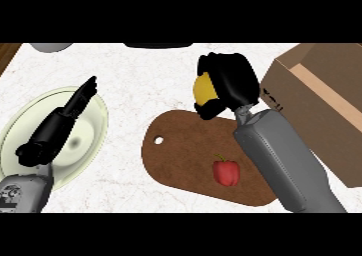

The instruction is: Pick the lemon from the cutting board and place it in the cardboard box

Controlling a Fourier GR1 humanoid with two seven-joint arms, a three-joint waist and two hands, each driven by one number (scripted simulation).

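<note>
Lemon (204, 88) mostly hidden, only yellow side showing inside right robot hand (230, 80), fingers curled round it. Held above bench (140, 70) past cutting board (190, 155) far end, just left of cardboard box (324, 110); box cut off at right edge. Red bell pepper (227, 172) on board. Left robot hand (62, 122) straight-fingered over pale green plate (95, 112). Grey and dark items clipped at top edge.

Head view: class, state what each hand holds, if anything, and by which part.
The right hand holds the lemon, its fingers curled round its right side. The left hand holds nothing.
</note>
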